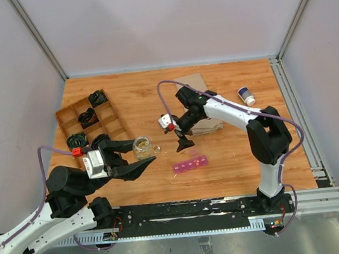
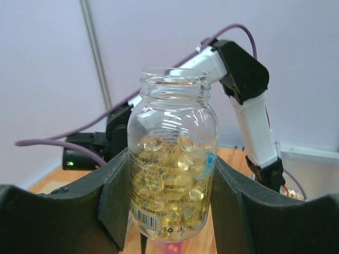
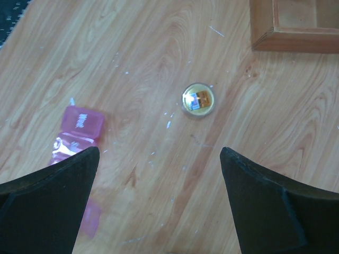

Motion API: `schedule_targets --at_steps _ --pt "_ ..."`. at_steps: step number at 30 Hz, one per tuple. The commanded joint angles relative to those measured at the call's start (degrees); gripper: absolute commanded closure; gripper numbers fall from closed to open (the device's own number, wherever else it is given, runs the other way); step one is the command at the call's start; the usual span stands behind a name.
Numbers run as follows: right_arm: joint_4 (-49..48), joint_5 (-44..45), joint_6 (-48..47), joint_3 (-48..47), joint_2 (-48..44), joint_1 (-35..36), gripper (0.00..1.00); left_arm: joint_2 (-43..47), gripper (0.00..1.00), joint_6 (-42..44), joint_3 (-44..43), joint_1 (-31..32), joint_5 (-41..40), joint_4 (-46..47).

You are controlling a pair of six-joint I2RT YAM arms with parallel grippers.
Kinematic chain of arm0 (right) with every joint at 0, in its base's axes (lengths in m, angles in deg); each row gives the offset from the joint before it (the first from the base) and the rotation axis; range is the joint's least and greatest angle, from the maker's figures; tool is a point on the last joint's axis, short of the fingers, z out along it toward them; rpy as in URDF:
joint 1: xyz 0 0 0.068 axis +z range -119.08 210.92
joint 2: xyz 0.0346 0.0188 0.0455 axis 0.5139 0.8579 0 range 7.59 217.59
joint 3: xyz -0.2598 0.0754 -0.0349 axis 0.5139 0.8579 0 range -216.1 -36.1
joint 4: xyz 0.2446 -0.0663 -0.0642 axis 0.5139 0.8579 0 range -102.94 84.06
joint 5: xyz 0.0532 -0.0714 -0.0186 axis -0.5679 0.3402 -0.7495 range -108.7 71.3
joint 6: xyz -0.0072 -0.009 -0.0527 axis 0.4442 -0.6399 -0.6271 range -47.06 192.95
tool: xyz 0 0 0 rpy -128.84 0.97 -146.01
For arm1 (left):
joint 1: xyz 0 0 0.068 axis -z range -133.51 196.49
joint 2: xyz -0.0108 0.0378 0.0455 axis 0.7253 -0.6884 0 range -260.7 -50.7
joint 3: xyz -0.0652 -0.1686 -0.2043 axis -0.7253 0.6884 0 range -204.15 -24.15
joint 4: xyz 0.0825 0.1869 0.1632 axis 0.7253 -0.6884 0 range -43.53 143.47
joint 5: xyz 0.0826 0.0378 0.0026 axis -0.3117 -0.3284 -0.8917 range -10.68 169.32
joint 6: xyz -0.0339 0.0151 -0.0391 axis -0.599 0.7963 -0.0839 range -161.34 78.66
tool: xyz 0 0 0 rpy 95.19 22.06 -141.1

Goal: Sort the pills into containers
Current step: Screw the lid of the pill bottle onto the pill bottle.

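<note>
Notably, I saw translucent magenta-pink plastic compartment strip (image 1: 190, 164), long axis left-right; left gripper (image 1: 143, 153), clamped on uncapped clear glass capsule bottle (image 2: 172, 174), sat left of strip; right gripper (image 1: 184, 142), spread wide, hovered nearer, just beyond strip.

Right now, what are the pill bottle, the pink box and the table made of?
The bottle: clear and glossy, glass or hard plastic; it has bright reflections, and the yellow pills show through. The pink pill box: shiny plastic, it seems, partly see-through. The table: wood or wood-look laminate, with visible grain and a smooth finish.
</note>
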State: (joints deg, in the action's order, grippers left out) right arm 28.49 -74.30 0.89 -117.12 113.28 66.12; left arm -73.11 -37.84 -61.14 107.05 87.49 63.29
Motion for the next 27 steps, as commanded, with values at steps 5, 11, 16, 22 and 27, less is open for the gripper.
schedule_targets --at_steps 5,11,16,22,27 --pt "-2.6 11.1 11.2 -13.5 12.8 7.1 0.01 -0.6 1.0 2.0 -1.4 0.1 -2.0 -15.1" --pt "-1.9 16.7 16.4 -19.5 18.4 9.6 0.02 -0.2 1.0 3.1 -0.1 -0.5 -2.9 -17.4" --pt "-1.8 18.4 18.3 -21.2 20.8 10.7 0.09 0.7 1.0 2.6 1.3 -3.2 -0.5 -16.7" --pt "-1.8 20.1 19.6 -22.2 22.7 12.5 0.16 0.3 1.0 2.4 1.4 -3.9 0.8 -16.3" --pt "-1.2 21.2 19.7 -23.1 23.8 13.6 0.23 0.2 1.0 2.2 1.4 -3.9 1.0 -16.5"
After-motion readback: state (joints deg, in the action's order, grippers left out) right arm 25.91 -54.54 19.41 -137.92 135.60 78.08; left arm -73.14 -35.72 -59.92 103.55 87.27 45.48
